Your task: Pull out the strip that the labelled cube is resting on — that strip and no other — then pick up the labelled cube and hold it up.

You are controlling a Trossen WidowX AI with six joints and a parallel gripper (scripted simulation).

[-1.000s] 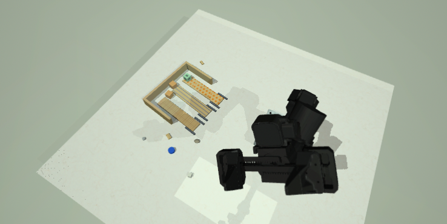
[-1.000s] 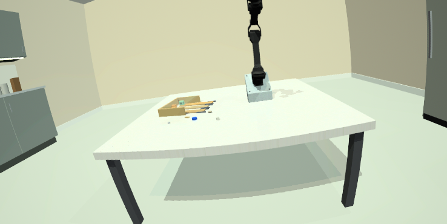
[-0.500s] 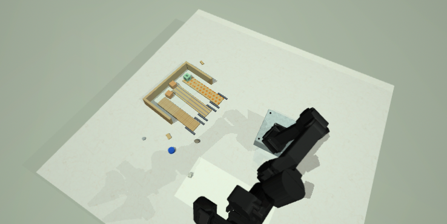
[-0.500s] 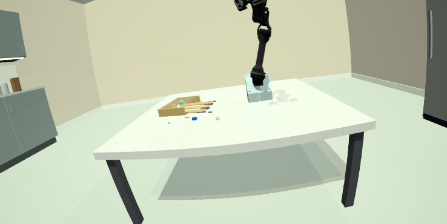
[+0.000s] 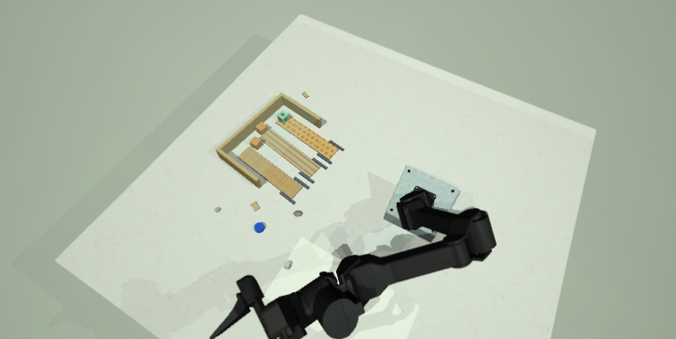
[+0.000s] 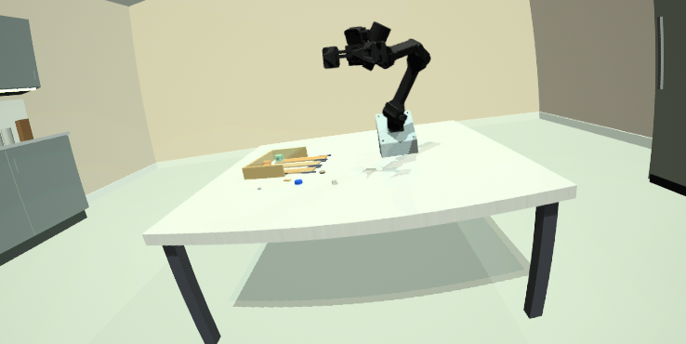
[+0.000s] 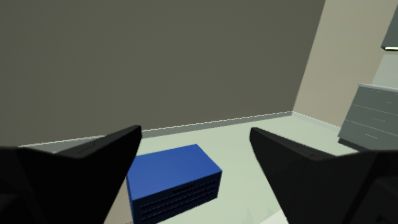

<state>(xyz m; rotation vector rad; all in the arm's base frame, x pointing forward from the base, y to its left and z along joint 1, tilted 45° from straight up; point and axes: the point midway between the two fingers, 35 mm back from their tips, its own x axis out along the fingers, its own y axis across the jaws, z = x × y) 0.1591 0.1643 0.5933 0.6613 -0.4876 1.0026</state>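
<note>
Top looks steeply down, exterior from side; both share table (image 5: 426,114) (image 6: 384,206)

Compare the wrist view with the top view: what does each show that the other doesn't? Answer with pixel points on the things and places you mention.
Only wrist: a blue box (image 7: 175,172) on the floor, and grey cabinets (image 7: 372,117).

Only top: the dotted strip (image 5: 307,136), the green cube (image 5: 283,116) and the blue disc (image 5: 259,227).

Both: the open end effector (image 5: 224,333) (image 7: 196,132), nothing between its fingers.

Three strips (image 5: 290,152), two orange cubes (image 5: 256,142), one green cube (image 5: 283,116)
</note>
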